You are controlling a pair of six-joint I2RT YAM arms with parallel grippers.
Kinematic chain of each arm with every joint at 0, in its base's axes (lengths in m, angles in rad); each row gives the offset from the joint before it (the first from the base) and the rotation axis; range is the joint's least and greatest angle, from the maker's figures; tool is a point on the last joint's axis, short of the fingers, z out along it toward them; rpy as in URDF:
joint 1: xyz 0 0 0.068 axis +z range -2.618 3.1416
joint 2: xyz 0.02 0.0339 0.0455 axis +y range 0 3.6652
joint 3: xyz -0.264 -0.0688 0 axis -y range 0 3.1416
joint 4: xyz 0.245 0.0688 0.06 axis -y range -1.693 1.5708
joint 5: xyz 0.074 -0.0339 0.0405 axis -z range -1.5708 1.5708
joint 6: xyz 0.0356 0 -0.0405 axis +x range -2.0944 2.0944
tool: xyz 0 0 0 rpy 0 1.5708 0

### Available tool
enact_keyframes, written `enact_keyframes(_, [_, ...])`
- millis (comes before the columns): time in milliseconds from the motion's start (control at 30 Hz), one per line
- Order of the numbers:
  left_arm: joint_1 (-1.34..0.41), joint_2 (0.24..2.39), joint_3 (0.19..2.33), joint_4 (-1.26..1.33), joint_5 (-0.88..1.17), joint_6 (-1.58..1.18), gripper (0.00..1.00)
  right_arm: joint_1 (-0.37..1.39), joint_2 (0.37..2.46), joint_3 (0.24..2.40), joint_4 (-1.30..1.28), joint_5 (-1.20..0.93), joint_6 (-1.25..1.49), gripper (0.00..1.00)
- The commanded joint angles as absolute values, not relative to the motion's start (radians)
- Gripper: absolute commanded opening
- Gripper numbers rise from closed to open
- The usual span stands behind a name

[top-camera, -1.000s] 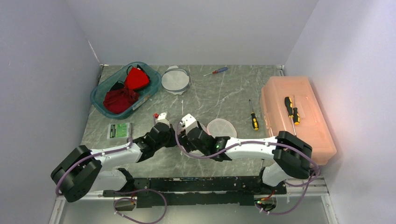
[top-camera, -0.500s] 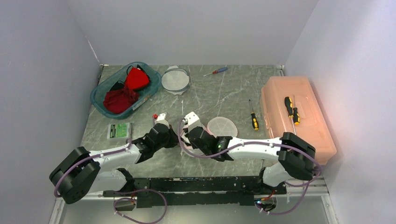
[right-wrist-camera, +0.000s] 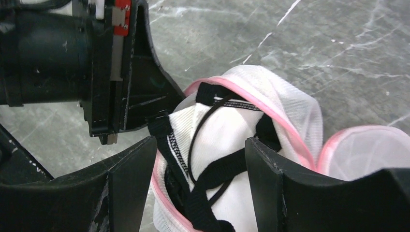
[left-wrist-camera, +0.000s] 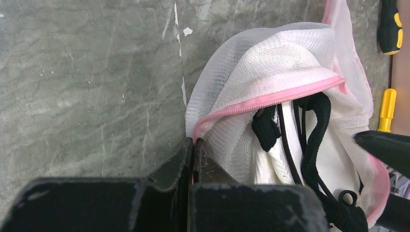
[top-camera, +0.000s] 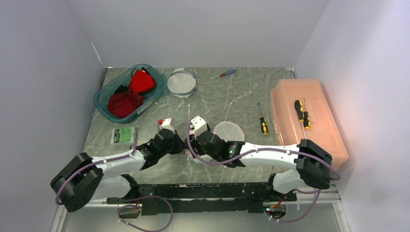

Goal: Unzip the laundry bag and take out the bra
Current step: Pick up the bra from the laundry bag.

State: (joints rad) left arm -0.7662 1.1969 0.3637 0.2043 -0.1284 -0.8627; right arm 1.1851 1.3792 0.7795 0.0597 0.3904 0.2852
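Note:
The laundry bag is white mesh with a pink zipper rim, and its mouth gapes open. My left gripper is shut on the pink rim at the mouth's left end. Inside lies the bra, white with black straps; the straps also show in the left wrist view. My right gripper is open, with one finger on either side of the bra and the bag's mouth. The left gripper's black fingers sit just beyond. From above, the two wrists meet over the bag, of which a round lobe shows.
A teal basin holding red clothes stands at the back left, a second round mesh bag beside it. A green packet lies left. Screwdrivers lie on the table, and an orange toolbox carrying more tools stands right.
The right arm has risen a little over the bag, its elbow swinging right. The left arm has stayed in place, holding the rim.

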Motion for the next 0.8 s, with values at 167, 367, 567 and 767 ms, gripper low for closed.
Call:
enact_keyframes(167, [-0.765,1.144,0.363,0.206,-0.13,-0.877,0.03,1.221,1.489,0.862,0.038,0.398,0.23,0.74])
enact_keyframes(367, [-0.765,1.131,0.36,0.193,-0.133,-0.878,0.03,1.221,1.512,0.863,0.018,0.503,0.261,0.67])
enact_keyframes(567, [-0.765,1.127,0.359,0.186,-0.136,-0.877,0.03,1.218,1.467,0.822,0.053,0.534,0.273,0.63])
enact_keyframes(767, [-0.765,1.134,0.357,0.187,-0.136,-0.879,0.03,1.213,1.42,0.783,0.078,0.518,0.276,0.64])
